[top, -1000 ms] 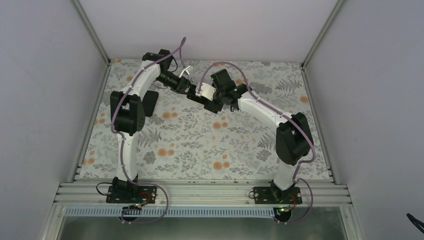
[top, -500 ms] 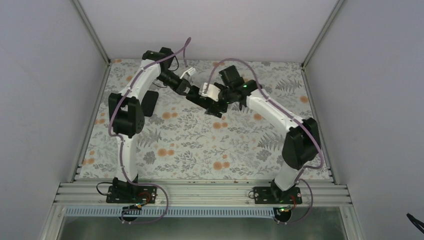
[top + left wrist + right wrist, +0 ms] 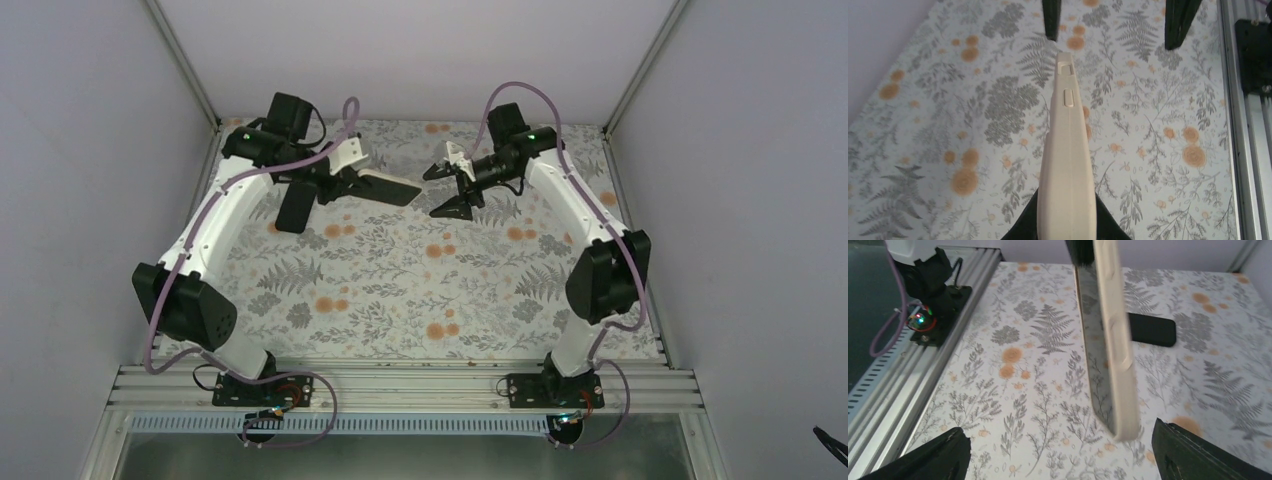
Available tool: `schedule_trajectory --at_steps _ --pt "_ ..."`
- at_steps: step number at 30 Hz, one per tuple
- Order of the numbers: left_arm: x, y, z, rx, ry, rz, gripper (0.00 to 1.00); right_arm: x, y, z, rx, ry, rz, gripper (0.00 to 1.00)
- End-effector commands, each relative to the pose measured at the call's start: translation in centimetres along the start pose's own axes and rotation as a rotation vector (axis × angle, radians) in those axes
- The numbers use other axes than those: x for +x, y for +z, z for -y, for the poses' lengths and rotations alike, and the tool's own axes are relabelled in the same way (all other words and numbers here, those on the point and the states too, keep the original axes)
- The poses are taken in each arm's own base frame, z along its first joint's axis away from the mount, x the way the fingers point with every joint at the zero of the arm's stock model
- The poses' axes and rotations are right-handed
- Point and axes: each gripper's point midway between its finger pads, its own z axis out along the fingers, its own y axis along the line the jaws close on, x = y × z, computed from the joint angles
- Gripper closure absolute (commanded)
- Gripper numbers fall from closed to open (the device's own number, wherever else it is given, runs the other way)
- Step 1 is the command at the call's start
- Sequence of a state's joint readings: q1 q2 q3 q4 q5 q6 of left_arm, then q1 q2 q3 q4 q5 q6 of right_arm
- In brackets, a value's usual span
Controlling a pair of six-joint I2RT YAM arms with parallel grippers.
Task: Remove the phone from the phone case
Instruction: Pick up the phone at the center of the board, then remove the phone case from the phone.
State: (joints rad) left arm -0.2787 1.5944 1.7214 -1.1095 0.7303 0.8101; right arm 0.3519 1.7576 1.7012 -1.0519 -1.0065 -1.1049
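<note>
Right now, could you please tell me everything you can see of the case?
The case is cream and smooth, like soft plastic, with two raised buttons on its edge. The dark glossy phone sits in it. The left gripper clamps one end, holding it above the table; its free end points at the open right gripper, which is clear of it.

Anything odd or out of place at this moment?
Nothing damaged or spilled. The cream phone case hangs above the table in the left gripper alone; the right gripper stands open, apart from it. A black slab lies flat on the table.
</note>
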Motion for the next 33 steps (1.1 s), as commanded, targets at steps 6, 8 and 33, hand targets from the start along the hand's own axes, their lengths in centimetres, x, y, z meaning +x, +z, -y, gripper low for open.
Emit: schedule_trajectory --at_steps 6,8,33 --pt "-1.8 -0.7 1.8 -0.018 0.202 0.134 0.98 -1.7 0.5 0.8 -0.091 -0.024 0.131 0.09" --pt "-2.4 -1.0 2.8 0.026 0.215 0.157 0.98 -1.2 0.9 1.1 -0.100 -0.015 0.127 0.09" --pt "-1.6 -3.4 11.3 0.233 0.354 0.105 0.98 -0.9 -1.3 5.5 -0.030 -0.039 0.088 0.09"
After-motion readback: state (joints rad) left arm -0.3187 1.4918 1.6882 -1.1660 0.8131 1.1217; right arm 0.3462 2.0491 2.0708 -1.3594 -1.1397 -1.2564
